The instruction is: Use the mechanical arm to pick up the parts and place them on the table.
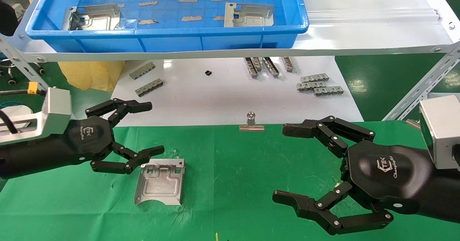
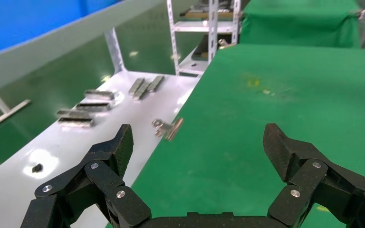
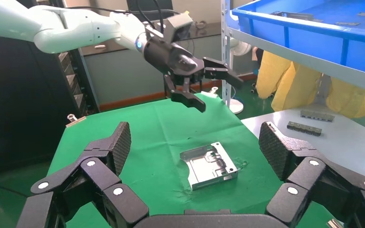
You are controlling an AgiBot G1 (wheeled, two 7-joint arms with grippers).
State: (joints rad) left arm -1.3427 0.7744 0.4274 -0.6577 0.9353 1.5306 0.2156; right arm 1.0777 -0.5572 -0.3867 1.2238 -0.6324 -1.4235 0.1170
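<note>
One silver stamped part [image 1: 160, 182] lies flat on the green cloth table [image 1: 230, 183], arched notch toward me; it also shows in the right wrist view [image 3: 209, 165]. My left gripper [image 1: 145, 128] is open and empty, hovering just left of and above that part; it appears in the right wrist view [image 3: 206, 88] too. My right gripper [image 1: 291, 165] is open and empty over the cloth at the right. Two more parts [image 1: 94, 17] [image 1: 248, 15] lie in the blue tray [image 1: 169, 36] on the raised shelf.
A glossy white board [image 1: 222, 97] behind the cloth carries small grey slotted bars [image 1: 319, 86] [image 1: 146, 79]. A silver binder clip [image 1: 251, 123] sits at the cloth's far edge. Grey metal shelf struts [image 1: 420, 90] slope down at both sides. Yellow cloth [image 1: 93, 73] hangs at back left.
</note>
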